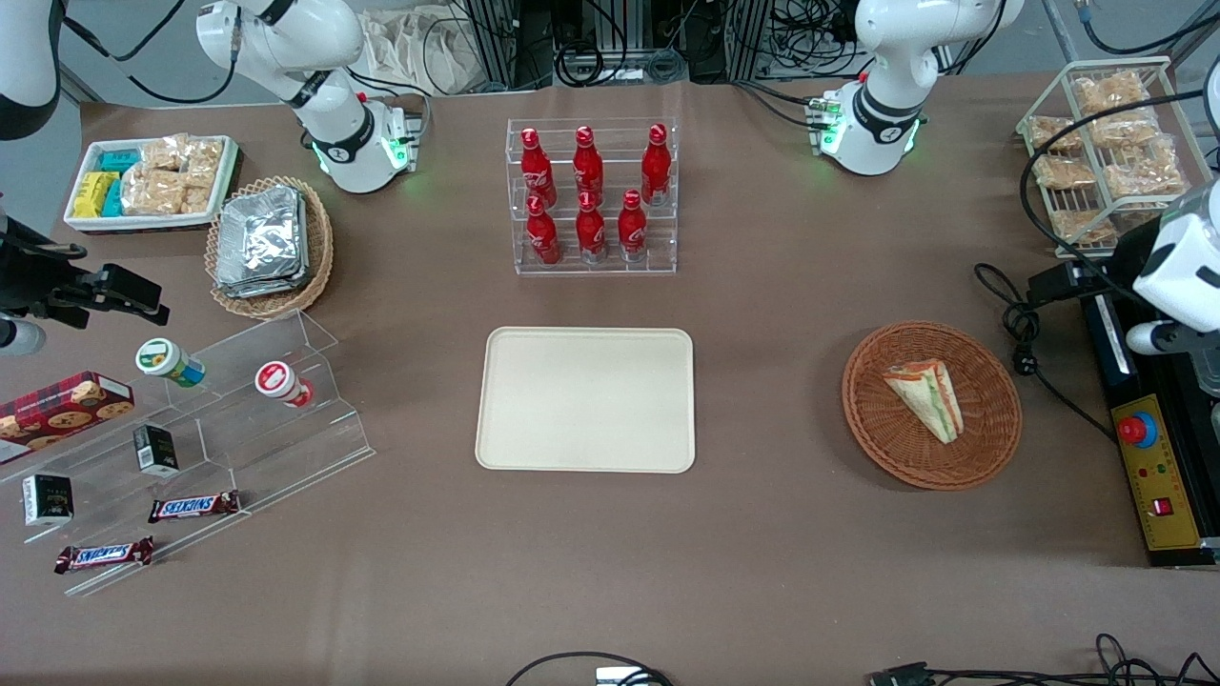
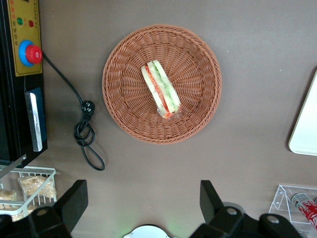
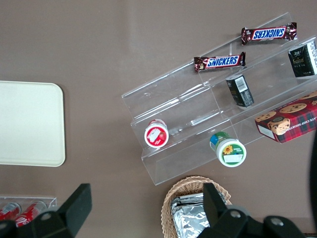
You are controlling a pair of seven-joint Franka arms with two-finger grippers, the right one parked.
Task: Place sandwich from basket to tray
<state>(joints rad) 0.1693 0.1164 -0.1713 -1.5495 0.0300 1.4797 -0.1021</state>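
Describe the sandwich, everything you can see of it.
The sandwich is a triangular wedge of white bread with green and orange-red filling layers showing along its cut face. It lies on its side inside the basket, near the middle, resting on the woven bottom. Nothing else touches it. The tray lies apart from it. The tool hangs open above the table beside the basket, not yet over the sandwich.

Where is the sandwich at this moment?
The sandwich lies in the round wicker basket toward the working arm's end, beside the empty tray; the open hand hovers off to the side of it.
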